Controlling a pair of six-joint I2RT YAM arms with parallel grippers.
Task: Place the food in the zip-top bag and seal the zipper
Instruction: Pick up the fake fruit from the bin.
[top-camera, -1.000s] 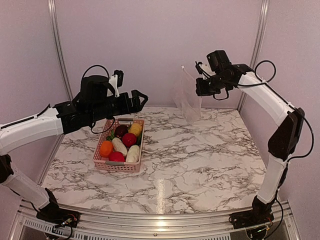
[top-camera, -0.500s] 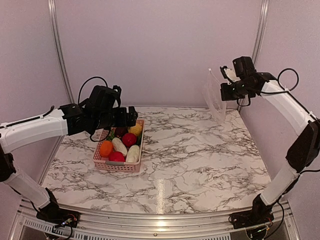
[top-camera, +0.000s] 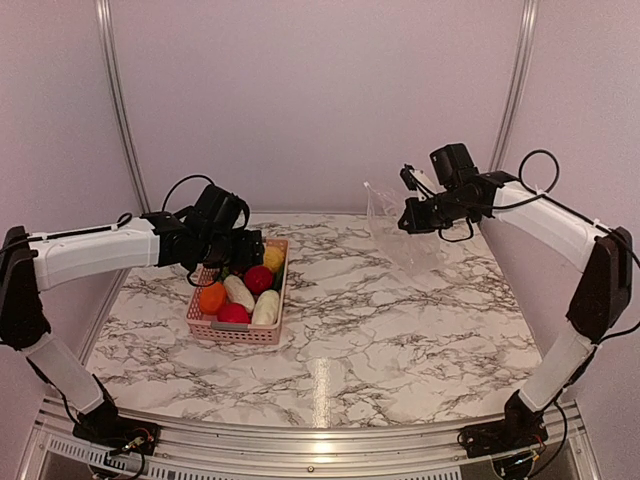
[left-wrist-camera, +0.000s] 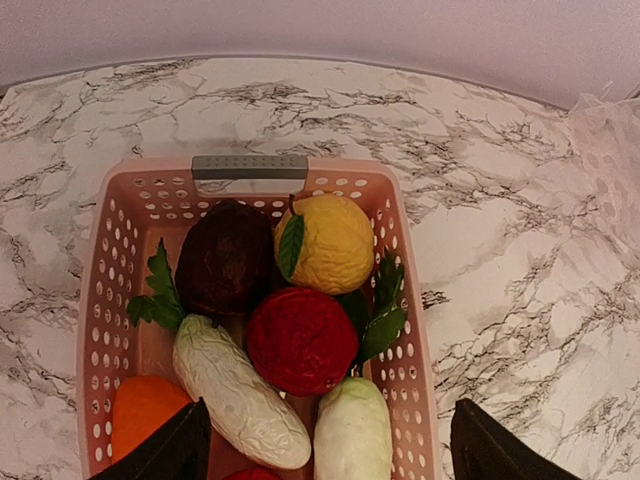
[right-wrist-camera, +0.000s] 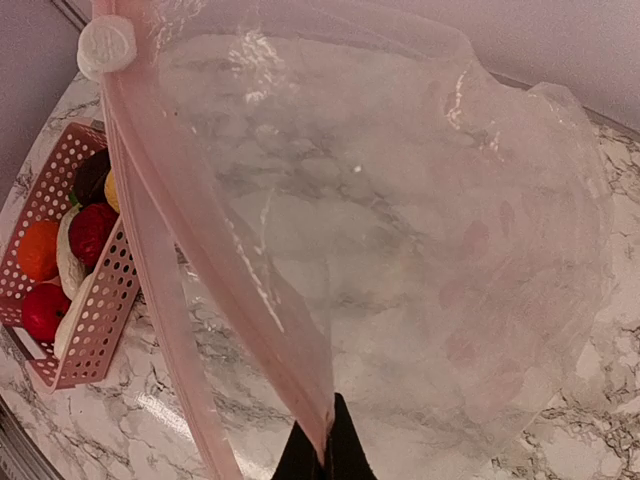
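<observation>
R gripper (right-wrist-camera: 322, 452): fingers pinched shut on the top edge of the zip-top bag (right-wrist-camera: 420, 260), at the pinkish zipper (right-wrist-camera: 225, 290). Bag mouth is seen gaping and a white slider (right-wrist-camera: 107, 45) sits at the strip's far end; both in R wrist view only. Top view: bag is held up over back of table, just right of centre (top-camera: 400, 330); contact w/ marble can't be told.

L gripper (left-wrist-camera: 325, 460): fingers spread wide, nothing between, hung over pink basket (left-wrist-camera: 100, 300). Food (left-wrist-camera: 300, 340) all in basket: yellow, dk purple, 2 red, orange, 2 white. Leaf detail is given by L wrist view only.
</observation>
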